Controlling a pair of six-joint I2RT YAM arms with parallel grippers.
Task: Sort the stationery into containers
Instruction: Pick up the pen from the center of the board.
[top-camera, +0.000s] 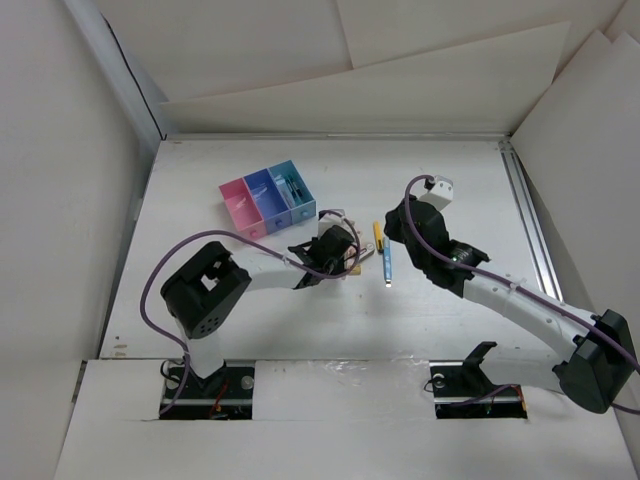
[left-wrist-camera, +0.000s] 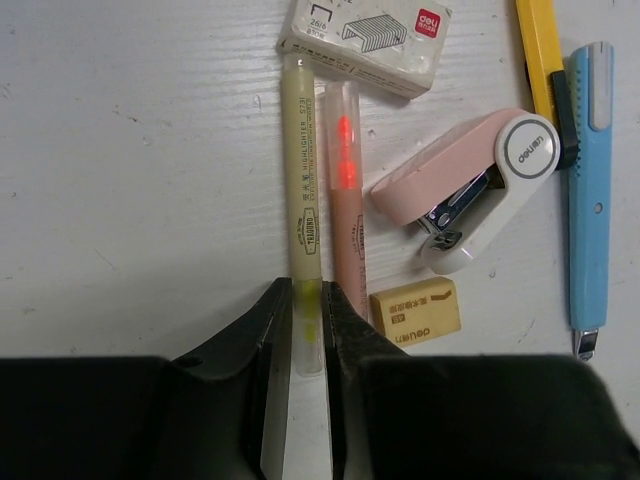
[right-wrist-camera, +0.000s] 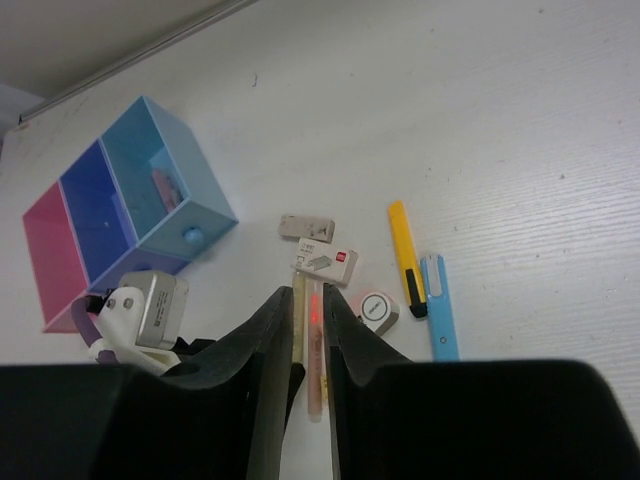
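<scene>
The trays sit not far from the stapler, so the carry is short. My right arm hangs near the stapler, where a careless sweep could strike it.

My left tool is clamped on the yellow highlighter near one end, so I expect it may droop or swing once lifted. It lies on the far side of the orange highlighter from the stapler. The two lie just beside each other, so the orange one could be dragged along. The eraser, just beside the stapler and one finger, could be nudged.

My left arm reaches forward, elbow bent, wrist tipped down over the pile. My right tool is slightly apart and empty, held high above the table, looking out across it.
</scene>
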